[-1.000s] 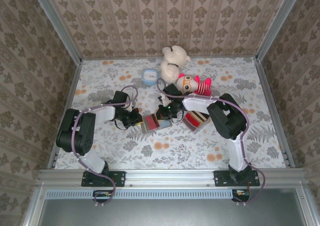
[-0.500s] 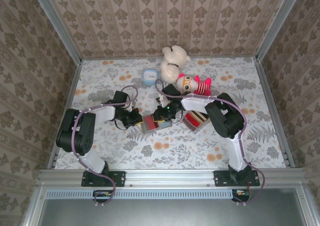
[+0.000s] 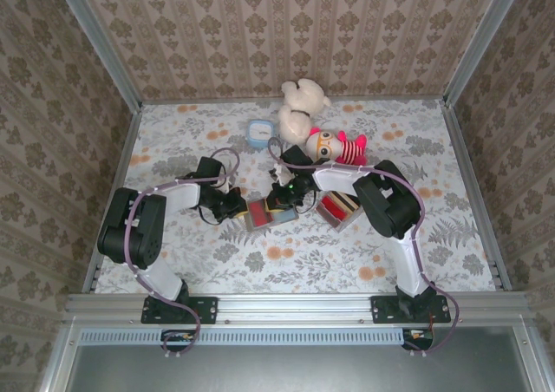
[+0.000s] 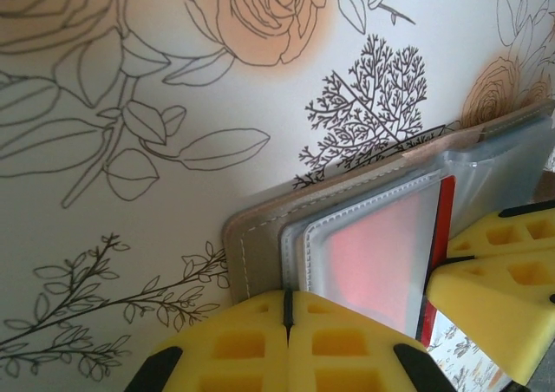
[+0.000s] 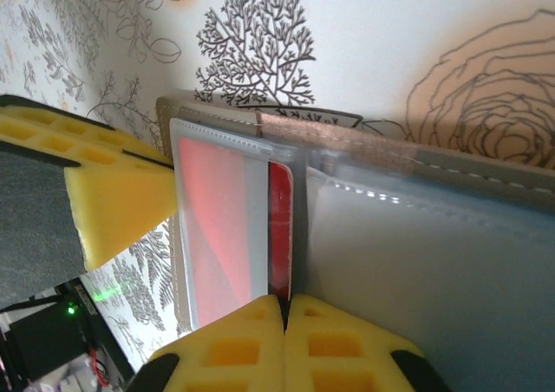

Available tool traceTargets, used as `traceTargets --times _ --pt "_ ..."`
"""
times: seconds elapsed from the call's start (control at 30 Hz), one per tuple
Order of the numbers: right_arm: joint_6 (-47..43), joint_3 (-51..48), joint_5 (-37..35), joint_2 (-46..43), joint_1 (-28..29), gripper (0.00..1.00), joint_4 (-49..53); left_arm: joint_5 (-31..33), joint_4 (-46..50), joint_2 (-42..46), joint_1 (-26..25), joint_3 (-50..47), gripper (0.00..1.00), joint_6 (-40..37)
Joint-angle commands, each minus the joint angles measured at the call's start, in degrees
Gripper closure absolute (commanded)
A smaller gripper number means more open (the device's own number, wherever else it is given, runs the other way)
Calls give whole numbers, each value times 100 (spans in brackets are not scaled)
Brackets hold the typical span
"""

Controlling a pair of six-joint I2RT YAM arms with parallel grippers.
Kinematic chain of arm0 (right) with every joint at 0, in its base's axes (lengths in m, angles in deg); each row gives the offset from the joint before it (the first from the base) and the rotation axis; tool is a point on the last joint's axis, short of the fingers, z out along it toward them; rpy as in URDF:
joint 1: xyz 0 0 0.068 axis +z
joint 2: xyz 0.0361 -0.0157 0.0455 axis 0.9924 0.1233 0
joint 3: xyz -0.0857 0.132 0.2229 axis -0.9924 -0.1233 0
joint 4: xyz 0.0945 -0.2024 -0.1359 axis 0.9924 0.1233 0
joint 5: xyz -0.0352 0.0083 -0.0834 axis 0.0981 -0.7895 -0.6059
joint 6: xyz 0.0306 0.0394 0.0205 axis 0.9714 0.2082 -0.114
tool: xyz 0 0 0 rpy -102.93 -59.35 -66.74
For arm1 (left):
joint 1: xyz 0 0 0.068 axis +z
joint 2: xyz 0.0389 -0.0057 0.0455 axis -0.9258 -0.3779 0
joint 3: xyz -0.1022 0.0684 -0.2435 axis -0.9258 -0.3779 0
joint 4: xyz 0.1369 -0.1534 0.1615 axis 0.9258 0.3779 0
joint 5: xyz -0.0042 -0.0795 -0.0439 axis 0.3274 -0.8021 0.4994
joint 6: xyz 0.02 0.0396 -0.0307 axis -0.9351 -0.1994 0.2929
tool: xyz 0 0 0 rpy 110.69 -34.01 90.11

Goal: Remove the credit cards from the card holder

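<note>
The right gripper (image 5: 284, 310) pinched the red card (image 5: 279, 218) by its bare edge. The left gripper (image 4: 287, 305) clamped the card holder (image 4: 251, 253). The card looked thin, stiff and slick.

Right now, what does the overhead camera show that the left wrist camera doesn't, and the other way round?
Overhead: the whole left arm and right arm, a white teddy, a striped doll, a small blue box and a grey tray. Left wrist, close up: the card holder with its stitched edge, and a red card in a clear pocket. Shared: the card holder, the flowered table, the left gripper and the right gripper.
</note>
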Motion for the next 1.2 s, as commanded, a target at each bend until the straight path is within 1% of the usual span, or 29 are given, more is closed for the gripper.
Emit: traceTargets --times 0.0,0.2,0.37,0.4,0.47,0.6,0.7,0.73,0.83,0.9,1.0,1.1,1.17 --pt "-97 -93 -275 -222 -71 100 126 556 553 -166 -4 -58 100 -146" --pt "-305 -447 -537 -840 -358 100 270 561 565 -167 0 -65 100 -172" --pt "-635 -652 -586 -1479 -541 100 367 614 541 -39 14 -10 100 -144" --pt "-686 -688 -601 -1635 -568 100 377 614 543 16 14 19 100 -132" --pt "-782 -755 -681 -1940 -630 100 376 602 558 146 8 101 95 -125" --pt "-914 -934 -884 -2578 -791 100 381 645 765 499 -4 362 77 -112" --pt "-1104 -1069 -1120 -3103 -888 100 446 823 1024 789 -4 590 55 -90" --pt "-1216 -1149 -1221 -3341 -903 100 422 886 1141 866 14 701 50 -111" --pt "-1649 -1553 -1548 -4156 -912 100 126 1132 1469 1025 129 1072 37 -261" --pt "-1945 -1726 -1751 -4710 -925 100 132 1284 1592 1064 263 1268 30 -367" --pt "-2349 -1841 -2240 -5230 -947 100 459 1583 1738 1091 473 1512 23 -571" --pt "-2675 -1895 -2816 -5550 -990 100 984 2013 2006 1134 581 1705 15 -842" --pt "-2849 -1936 -3184 -5717 -1050 100 1287 2091 2060 1230 657 1743 11 -980"
